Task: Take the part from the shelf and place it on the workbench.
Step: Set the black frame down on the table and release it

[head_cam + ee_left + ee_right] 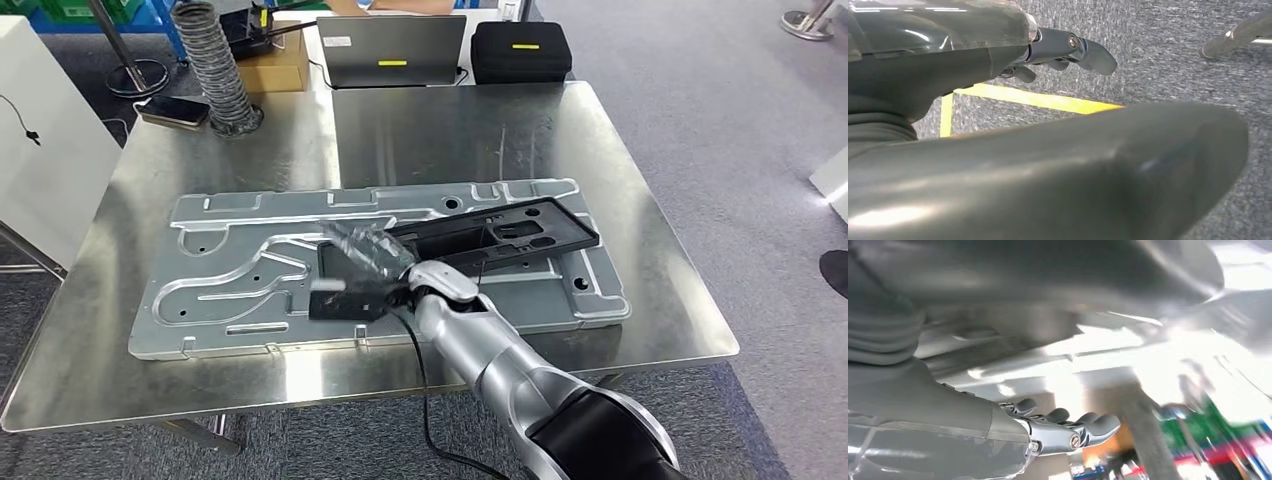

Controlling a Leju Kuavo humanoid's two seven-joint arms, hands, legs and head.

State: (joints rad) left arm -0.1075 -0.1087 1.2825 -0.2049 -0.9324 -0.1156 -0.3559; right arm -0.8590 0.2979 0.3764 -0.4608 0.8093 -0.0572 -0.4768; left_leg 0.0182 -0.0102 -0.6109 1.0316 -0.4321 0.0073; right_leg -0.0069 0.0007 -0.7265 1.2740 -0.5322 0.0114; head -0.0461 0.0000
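Note:
A long black plastic part [500,232] lies flat on a large silver stamped metal plate [250,270] on the steel workbench [470,130]. My right hand [365,265] is blurred in the head view and hovers over the left end of the black part. In the right wrist view its fingers [1068,426] stretch out apart from the thumb, with bright metal and nothing held between them. My left hand [1058,47] hangs over grey carpet with a yellow floor line and holds nothing.
At the far edge of the workbench stand a laptop [395,48], a black case [520,50], a cardboard box [275,65] and a ribbed grey hose [215,65]. A phone [172,110] lies at the far left corner. Carpet surrounds the bench.

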